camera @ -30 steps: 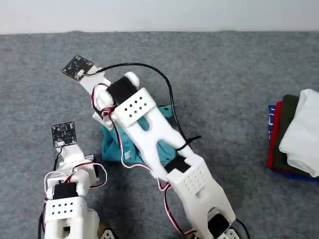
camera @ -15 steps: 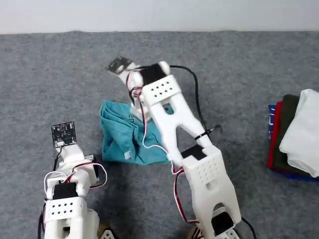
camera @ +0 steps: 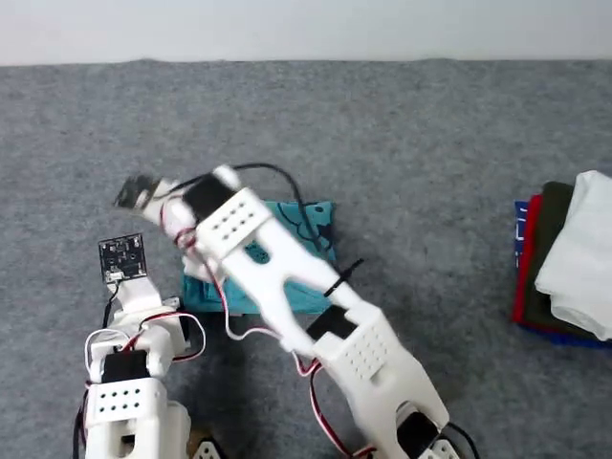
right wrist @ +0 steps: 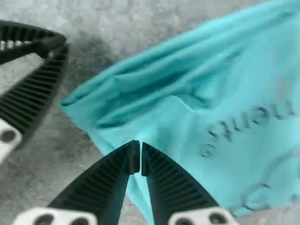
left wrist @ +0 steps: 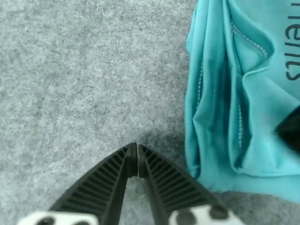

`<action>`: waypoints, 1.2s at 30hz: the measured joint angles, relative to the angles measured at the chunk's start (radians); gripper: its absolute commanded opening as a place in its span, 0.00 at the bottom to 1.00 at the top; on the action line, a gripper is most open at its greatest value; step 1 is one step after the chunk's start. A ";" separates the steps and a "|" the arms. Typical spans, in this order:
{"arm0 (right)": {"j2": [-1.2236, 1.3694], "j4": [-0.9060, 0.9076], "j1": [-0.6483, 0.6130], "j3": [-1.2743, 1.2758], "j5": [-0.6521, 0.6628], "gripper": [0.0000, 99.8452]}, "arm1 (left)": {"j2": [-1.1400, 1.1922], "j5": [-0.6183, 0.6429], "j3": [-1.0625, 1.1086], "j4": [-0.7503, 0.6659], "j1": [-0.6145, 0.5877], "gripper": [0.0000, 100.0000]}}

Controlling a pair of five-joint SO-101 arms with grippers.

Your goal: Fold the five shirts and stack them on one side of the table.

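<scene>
A teal shirt [camera: 308, 222] lies folded near the table's middle, mostly under my right arm [camera: 277, 277]. My right gripper [right wrist: 136, 156] is shut, its tips over the shirt's [right wrist: 220, 93] left edge; whether cloth is pinched is unclear. My left gripper [left wrist: 137, 161] is shut over bare carpet just beside the shirt's [left wrist: 234, 93] creased edge. The right wrist view also has that left gripper [right wrist: 58, 47] close by. A stack of folded shirts [camera: 564, 258], white on top, sits at the right edge.
Grey carpet [camera: 430, 143] covers the table. My left arm [camera: 129, 363] stands at the front left, its camera board [camera: 122, 256] raised. Open carpet lies between the teal shirt and the stack, and along the far side.
My right arm swung from the shirt's far side leftward and nearer, to its left edge. The teal shirt went from a crumpled heap to a flatter rectangle. The left arm stayed put.
</scene>
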 measured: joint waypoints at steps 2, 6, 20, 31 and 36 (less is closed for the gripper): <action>0.000 0.003 0.052 -0.051 0.000 0.01 | 0.000 0.000 0.000 0.000 0.000 0.02; 0.000 0.005 0.164 -0.101 0.000 0.01 | 0.000 0.000 0.000 0.000 0.000 0.02; 0.017 -0.011 0.072 0.121 0.000 0.01 | 0.000 0.000 0.000 0.000 0.000 0.02; 0.046 -0.058 0.048 0.074 -0.014 0.01 | 0.000 0.000 0.000 0.000 0.000 0.02; 0.046 -0.011 0.140 -0.055 -0.021 0.01 | 0.000 0.000 0.000 0.000 0.000 0.02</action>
